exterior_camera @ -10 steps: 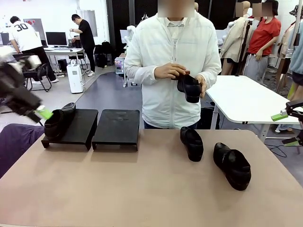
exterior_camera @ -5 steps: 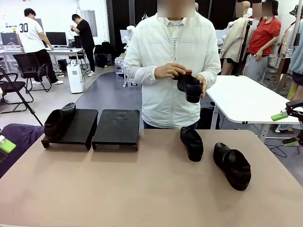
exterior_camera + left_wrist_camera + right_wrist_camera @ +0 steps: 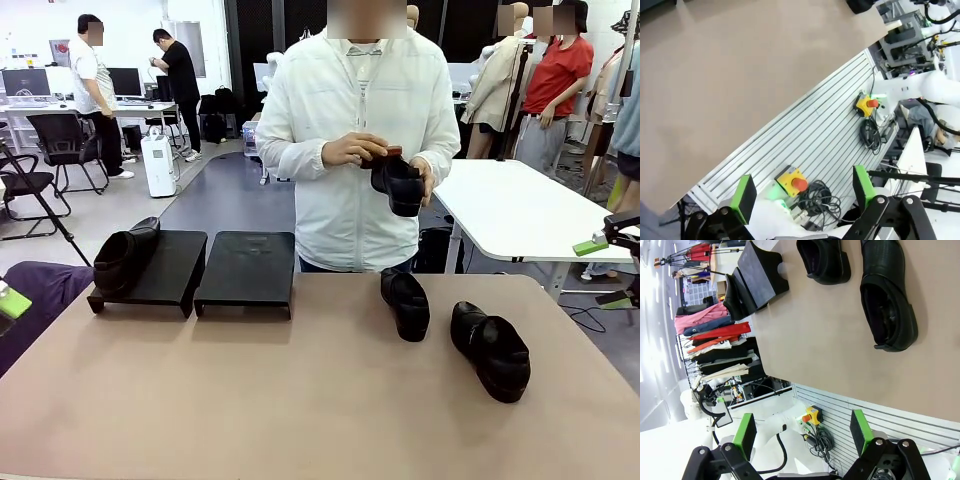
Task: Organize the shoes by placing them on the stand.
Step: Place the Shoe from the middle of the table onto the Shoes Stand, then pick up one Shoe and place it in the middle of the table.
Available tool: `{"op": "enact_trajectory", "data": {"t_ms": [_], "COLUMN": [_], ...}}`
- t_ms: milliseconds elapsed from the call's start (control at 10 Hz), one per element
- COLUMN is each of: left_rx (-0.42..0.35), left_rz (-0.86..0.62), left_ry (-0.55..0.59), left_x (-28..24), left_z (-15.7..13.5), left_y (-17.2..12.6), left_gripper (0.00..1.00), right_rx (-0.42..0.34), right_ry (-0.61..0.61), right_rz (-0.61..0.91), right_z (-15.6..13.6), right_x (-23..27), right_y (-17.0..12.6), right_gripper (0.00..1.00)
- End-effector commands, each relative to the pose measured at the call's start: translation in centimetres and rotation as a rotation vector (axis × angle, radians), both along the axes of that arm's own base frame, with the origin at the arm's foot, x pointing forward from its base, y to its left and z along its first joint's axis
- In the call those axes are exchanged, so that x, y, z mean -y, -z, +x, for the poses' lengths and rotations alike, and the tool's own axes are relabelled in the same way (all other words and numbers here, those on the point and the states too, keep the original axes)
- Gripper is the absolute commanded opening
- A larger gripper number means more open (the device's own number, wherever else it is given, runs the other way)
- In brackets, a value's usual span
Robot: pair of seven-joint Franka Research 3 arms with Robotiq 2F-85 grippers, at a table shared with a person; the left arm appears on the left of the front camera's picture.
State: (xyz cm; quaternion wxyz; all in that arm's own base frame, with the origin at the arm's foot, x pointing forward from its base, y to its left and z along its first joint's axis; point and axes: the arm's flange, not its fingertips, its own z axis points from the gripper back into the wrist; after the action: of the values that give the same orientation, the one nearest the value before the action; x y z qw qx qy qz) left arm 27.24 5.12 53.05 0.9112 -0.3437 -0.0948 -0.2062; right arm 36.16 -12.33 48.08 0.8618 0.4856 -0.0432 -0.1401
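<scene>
Your left gripper, right gripper: fingers standing apart, empty. You're choosing next pick; try clamping right-hand shoe across sides, aiming for empty tray.

- shoes: 4. One shoe sits nearest the left claw; a second shoe and a third shoe lie on the table toward the right claw; the fourth shoe is in the person's hands, far from both claws
- stand trays: 2. One tray on the left claw's side, the other tray just beside it
- claws: 2
- yellow stop-button boxes: 2, past the left claw's fingers. Near box, far box
</scene>
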Motion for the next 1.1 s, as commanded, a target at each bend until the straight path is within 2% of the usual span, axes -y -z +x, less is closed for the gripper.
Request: {"op": "enact_trajectory", "data": {"t_ms": [0,900,1000], "left_rx": [0.012,0.012,0.012], "left_rz": [-0.021,-0.021,-0.021], "left_ry": [0.019,0.019,0.019], "left_x": [0.0,0.0,0.0], "left_z": [0.1,0.1,0.1], "left_y": [0.2,0.2,0.2], "left_gripper": [1.00,1.00,1.00], "right_rx": [-0.009,0.000,0.012], "right_ry": [-0.002,0.000,0.024], "right_rz": [-0.002,0.000,-0.084], "right_z": [0.0,0.0,1.8], "right_x": [0.1,0.0,-3.8], "right_y": [-0.3,0.0,-0.9], "right_gripper": [1.00,1.00,1.00]}}
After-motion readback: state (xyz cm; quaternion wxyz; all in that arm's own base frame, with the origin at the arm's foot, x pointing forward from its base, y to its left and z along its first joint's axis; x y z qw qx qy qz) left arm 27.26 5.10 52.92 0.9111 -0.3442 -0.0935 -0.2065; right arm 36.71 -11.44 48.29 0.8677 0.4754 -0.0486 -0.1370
